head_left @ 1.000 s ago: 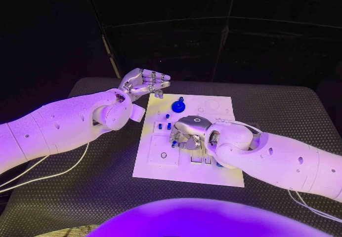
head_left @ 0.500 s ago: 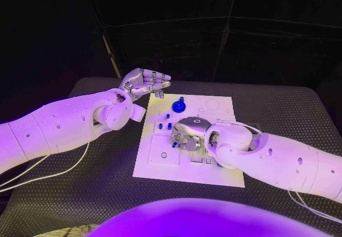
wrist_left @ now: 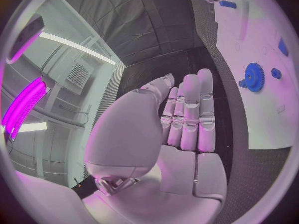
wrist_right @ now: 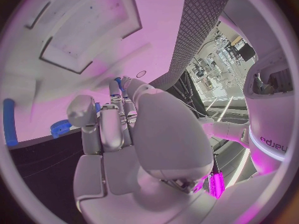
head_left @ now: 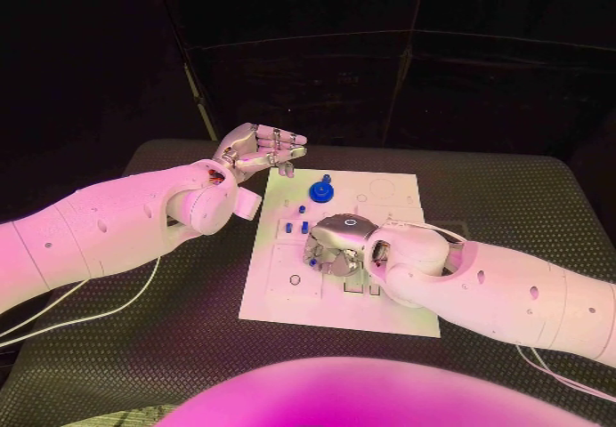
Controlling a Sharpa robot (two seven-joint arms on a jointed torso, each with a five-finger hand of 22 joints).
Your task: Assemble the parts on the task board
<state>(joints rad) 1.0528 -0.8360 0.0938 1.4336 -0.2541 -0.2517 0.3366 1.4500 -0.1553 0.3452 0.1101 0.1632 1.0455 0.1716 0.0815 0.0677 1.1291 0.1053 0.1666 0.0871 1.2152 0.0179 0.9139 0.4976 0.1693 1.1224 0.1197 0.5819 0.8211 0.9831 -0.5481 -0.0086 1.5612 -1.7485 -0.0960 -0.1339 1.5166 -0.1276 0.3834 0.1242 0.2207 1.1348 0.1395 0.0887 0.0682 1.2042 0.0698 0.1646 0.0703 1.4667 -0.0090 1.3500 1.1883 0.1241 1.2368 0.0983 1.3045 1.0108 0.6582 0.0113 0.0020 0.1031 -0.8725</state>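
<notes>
The right hand (head_left: 339, 245) is bent down over the middle of the task board (head_left: 385, 307), and its own wrist and knuckles cover whatever lies under the fingertips, so from above I cannot tell if it grasps a part. In the right wrist view the fingers (wrist_right: 112, 122) run close together toward the white plate, with a small blue part (wrist_right: 117, 82) peeping out right at their tips; whether it is pinched or merely touched I cannot make out. A blue peg (wrist_right: 8, 122) lies off to one side of that hand on the board, cut by the circle's rim, and a blue toothed piece (wrist_right: 60, 128) shows just past the outer finger, half hidden.

The left hand (head_left: 261, 149) hangs above the desk (head_left: 167, 356) beside the board's far corner, palm turned inward, fingers open with nothing in them that I can see. In its wrist view the fingers (wrist_left: 190, 117) lie side by side, nearly straight, clear of the board. Just beyond them on the board sits the blue gear (head_left: 321, 190), and between the two hands stand a few small blue pegs (head_left: 296, 228), too small to tell apart
</notes>
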